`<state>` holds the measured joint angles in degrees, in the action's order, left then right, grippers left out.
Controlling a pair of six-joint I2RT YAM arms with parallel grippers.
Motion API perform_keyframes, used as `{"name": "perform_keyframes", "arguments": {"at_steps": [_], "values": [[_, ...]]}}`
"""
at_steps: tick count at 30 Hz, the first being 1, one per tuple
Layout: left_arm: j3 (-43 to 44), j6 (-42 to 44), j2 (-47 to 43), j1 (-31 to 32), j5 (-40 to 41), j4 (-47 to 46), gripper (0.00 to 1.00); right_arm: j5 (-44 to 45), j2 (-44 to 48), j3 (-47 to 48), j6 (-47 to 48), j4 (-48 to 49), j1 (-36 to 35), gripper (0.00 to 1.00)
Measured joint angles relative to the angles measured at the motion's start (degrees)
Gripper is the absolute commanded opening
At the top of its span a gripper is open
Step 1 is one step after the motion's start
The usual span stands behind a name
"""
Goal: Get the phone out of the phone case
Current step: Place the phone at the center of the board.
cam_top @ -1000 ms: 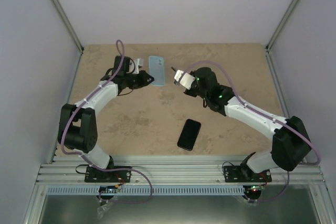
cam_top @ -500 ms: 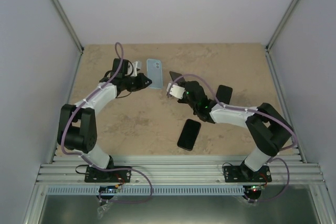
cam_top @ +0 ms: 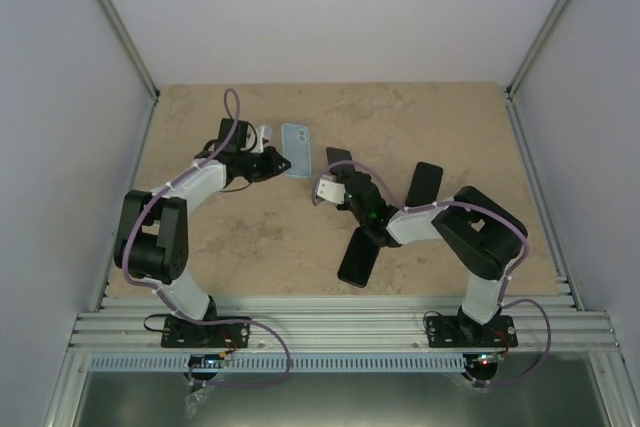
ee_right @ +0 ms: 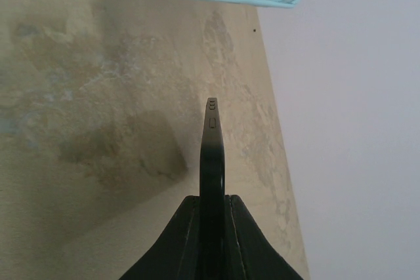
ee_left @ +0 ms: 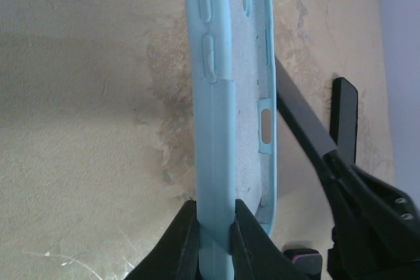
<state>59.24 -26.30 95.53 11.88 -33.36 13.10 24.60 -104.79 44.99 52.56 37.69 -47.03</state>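
Phone case (ee_left: pixel 230 129): light blue matte shell with rounded corners. One side wall has raised button bumps, the other an oval slot. The lining is pale and fuzzy, and the shell is hollow.
Case axis: the length runs away from the left gripper (ee_left: pixel 215 227), with the camera cut-out at the far end.
Left gripper: pinched onto one side wall near the case's end.
Phone (ee_right: pixel 211 155): thin dark slab seen edge-on, out of the case and near it but apart, its free end pointing towards the case.
Right gripper (ee_right: pixel 211 204): clamped across the phone's flat faces.
Second phone (cam_top: pixel 355 265): black, glossy, lying flat near the front, partly under the right arm.
Table (cam_top: pixel 250 237): beige, mottled, stone-like.
Walls (cam_top: pixel 330 7): plain, pale, with aluminium rails at the corners.
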Motion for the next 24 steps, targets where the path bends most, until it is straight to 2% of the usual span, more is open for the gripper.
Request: {"name": "perform_keyframes", "arguments": {"at_steps": [10,17,24], "values": [[-0.52,-0.81,0.31,0.00,-0.35,-1.68,0.00,2.14,-3.87,-2.73,2.03,7.15,-1.09,0.14],[-0.52,-1.05,1.40,0.00,-0.33,-1.95,0.00,2.54,-4.81,-3.87,2.36,8.81,-1.97,0.18],[-0.52,-1.25,2.32,-0.02,-0.28,-2.01,0.00,2.64,-5.11,-4.33,2.19,8.70,-2.36,0.34]]}}
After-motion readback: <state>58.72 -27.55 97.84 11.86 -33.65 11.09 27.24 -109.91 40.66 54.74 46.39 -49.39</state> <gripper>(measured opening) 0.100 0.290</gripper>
